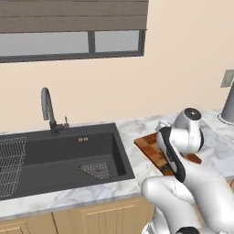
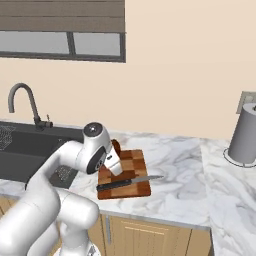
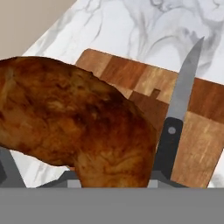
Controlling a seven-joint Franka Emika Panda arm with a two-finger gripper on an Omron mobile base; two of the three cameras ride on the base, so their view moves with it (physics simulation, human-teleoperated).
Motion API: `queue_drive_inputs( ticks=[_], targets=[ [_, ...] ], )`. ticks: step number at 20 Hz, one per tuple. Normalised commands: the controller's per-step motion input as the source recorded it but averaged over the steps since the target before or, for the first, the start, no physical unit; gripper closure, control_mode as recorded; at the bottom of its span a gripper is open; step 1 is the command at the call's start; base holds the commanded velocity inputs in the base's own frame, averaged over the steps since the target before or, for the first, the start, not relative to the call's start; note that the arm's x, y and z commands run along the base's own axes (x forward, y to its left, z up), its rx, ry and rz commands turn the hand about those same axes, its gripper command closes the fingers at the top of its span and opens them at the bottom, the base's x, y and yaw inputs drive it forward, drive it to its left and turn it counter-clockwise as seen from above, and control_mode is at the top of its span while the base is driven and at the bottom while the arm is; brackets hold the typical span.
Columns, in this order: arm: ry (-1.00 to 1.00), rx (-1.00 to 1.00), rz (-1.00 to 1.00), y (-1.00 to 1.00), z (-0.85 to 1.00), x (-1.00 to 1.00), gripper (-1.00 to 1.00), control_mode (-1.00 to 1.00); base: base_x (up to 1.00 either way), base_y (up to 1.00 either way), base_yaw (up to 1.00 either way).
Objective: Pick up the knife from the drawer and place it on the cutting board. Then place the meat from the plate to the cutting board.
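Observation:
The meat [image 3: 74, 131], a dark-brown curved lump, hangs close in front of the hand camera with the fingertips showing on either side. In the right base view my gripper [image 2: 115, 153] is shut on the meat [image 2: 116, 145] just above the back left part of the cutting board [image 2: 131, 162]. The knife [image 2: 125, 182] lies flat across the board's near edge, dark handle to the left, blade tip past the right edge. In the hand view the knife [image 3: 175, 118] lies on the checkered board [image 3: 131, 74] to the right of the meat. The plate and the drawer are out of view.
A dark sink [image 1: 68, 157] with a curved faucet [image 1: 47, 109] and a wire rack [image 1: 9, 164] lies left of the board. A grey cylinder [image 2: 246, 135] stands at the back right by a wall outlet [image 2: 245, 100]. Marble counter [image 2: 180, 170] stretches to the right.

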Motion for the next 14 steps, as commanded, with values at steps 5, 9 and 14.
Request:
queue_drive_inputs(
  ticks=[5, 9, 14],
  targets=[
    [0.13, 0.0, 0.09, -0.06, -0.41, 0.14, 1.0, -1.0, 0.0, 0.0, 0.0],
    [0.01, -0.03, 0.04, -0.03, -0.26, 0.24, 1.0, -1.0, 0.0, 0.0, 0.0],
    [0.07, -0.09, 0.01, 0.0, -0.28, 0.4, 1.0, -1.0, 0.0, 0.0, 0.0]
  ],
)
